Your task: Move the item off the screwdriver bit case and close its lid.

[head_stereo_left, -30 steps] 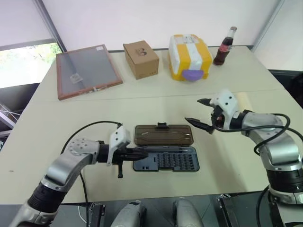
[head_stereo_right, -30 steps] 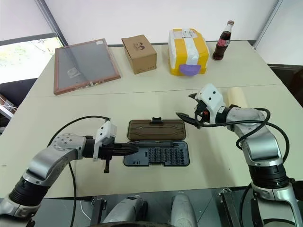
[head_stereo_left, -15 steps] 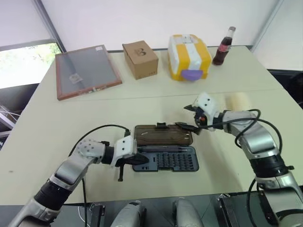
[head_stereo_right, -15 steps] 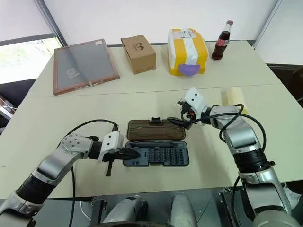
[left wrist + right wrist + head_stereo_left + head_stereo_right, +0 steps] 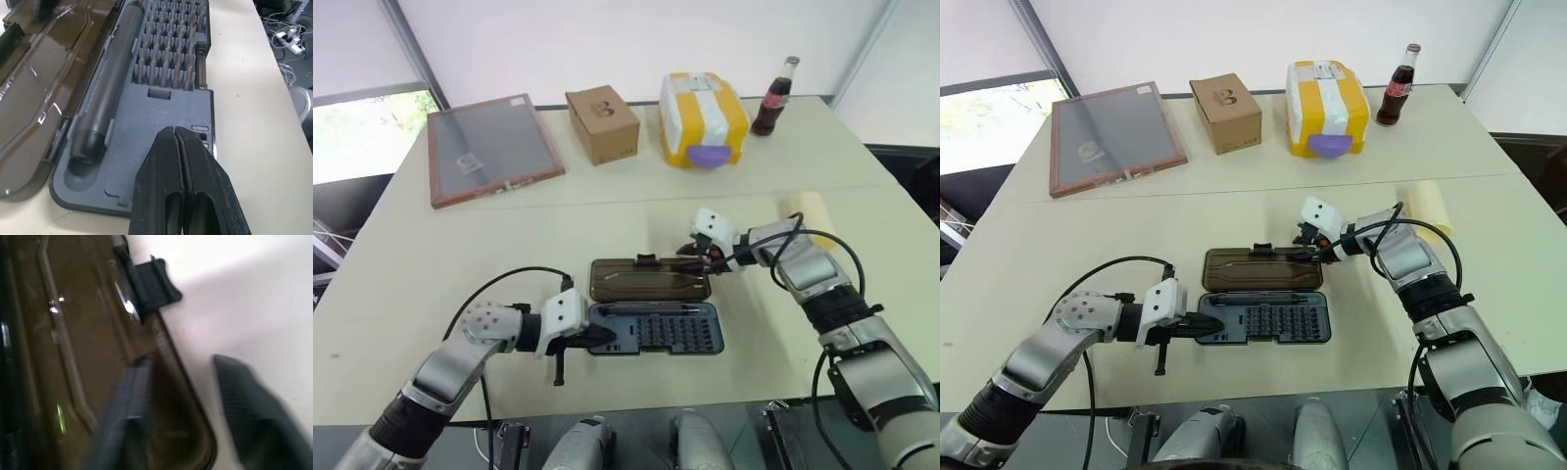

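Lying open on the table (image 5: 401, 264), the screwdriver bit case (image 5: 656, 328) shows its rows of bits in the left eye view, with the lid (image 5: 650, 279) folded flat behind it, brown inside up. The left end effector (image 5: 597, 336) has its fingers pressed together, their tips at the left end of the case's tray. The right end effector (image 5: 693, 260) sits at the lid's right far corner. The item (image 5: 811, 209), a pale cream roll, lies on the table well to the right of the case.

From the right eye view, a wood-framed panel (image 5: 1116, 137), a cardboard box (image 5: 1225, 113), a yellow-and-white box (image 5: 1329, 107) and a bottle (image 5: 1398, 84) stand along the far side.

At the left wrist, the fingers (image 5: 171, 196) are shut together over the tray's near end, beside a dark driver handle (image 5: 110, 83) in its slot.

At the right wrist, one finger (image 5: 124, 416) is over the brown lid and the other (image 5: 249, 406) over the bare table, with the lid's edge between them and a gap showing; the black latch tab (image 5: 156, 281) is beyond.
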`<state>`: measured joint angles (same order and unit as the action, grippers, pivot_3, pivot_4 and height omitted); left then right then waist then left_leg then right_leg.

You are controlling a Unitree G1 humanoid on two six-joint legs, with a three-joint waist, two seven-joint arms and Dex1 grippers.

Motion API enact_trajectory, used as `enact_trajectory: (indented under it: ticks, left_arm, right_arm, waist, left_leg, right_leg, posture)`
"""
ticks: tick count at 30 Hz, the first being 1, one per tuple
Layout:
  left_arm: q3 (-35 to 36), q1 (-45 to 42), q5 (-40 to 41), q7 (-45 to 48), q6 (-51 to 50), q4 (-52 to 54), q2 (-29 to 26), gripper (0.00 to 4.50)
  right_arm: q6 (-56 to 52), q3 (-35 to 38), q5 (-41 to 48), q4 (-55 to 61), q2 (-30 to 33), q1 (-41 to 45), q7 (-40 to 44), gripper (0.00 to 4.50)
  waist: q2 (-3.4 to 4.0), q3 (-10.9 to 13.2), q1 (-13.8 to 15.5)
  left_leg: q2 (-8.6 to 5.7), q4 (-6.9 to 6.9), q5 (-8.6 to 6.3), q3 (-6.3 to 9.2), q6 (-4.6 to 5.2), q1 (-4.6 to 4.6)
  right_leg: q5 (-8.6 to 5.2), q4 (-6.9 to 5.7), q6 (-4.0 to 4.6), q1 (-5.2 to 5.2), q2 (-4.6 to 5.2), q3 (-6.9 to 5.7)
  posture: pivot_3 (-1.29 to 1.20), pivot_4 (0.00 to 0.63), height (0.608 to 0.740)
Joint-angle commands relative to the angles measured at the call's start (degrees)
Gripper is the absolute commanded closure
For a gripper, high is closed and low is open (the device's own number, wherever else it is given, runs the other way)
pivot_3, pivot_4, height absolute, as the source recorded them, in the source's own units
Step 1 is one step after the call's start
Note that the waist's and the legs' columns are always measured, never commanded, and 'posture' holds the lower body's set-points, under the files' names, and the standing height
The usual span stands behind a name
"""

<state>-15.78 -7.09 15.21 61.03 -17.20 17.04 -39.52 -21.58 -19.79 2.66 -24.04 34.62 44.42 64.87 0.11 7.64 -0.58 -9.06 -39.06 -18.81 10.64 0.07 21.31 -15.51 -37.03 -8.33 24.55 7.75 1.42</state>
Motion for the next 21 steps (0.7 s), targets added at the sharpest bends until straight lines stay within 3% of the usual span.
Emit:
enact_trajectory:
  ticks: [1, 6, 12, 21]
  left_arm:
    - [-1.2, 2.5, -1.4, -0.7, -3.3, -0.9, -1.3, 4.5]
    - [-0.7, 4.3, -0.2, -1.9, -5.0, 0.3, -0.6, 4.5]
    - [-0.4, 5.2, 0.4, -2.9, -5.2, -0.5, -0.2, 4.5]
    - [-0.4, 3.5, 0.5, -2.5, -4.8, -3.3, 0.5, 4.5]
  right_arm:
    - [0.9, -1.2, -2.1, -3.2, -0.5, 0.5, 1.5, 4.47]
    - [4.2, -2.1, -4.4, -4.4, -0.7, -0.3, 4.0, 4.47]
    - [20.5, 1.1, -8.2, -3.6, 0.0, -0.1, -3.7, 4.47]
    - [32.5, 6.7, -11.1, 18.9, 5.3, -8.9, -11.6, 4.47]
  waist:
    - [-0.14, -0.1, -0.1]
    - [-0.13, -0.2, 0.0]
    - [-0.14, -0.2, -0.1]
    - [-0.03, -0.2, 0.5]
  left_leg:
    - [0.0, 0.0, 0.0, 0.0, 0.0, -0.02]
    - [0.06, 0.07, -0.01, 0.01, -0.01, -0.13]
    - [0.06, 0.08, -0.01, -0.01, -0.02, -0.17]
    - [0.05, 0.06, 0.01, -0.05, -0.05, -0.13]
  right_leg:
    - [0.0, 0.01, 0.0, -0.01, -0.01, 0.0]
    - [0.0, 0.0, 0.01, -0.09, -0.06, -0.01]
    - [0.0, 0.01, 0.0, -0.11, -0.06, -0.01]
    - [0.0, -0.01, 0.0, -0.06, -0.06, 0.0]
  posture:
    - [0.0, 0.15, 0.74]
    - [0.0, 0.15, 0.74]
    - [0.0, 0.15, 0.74]
    - [0.0, 0.15, 0.74]
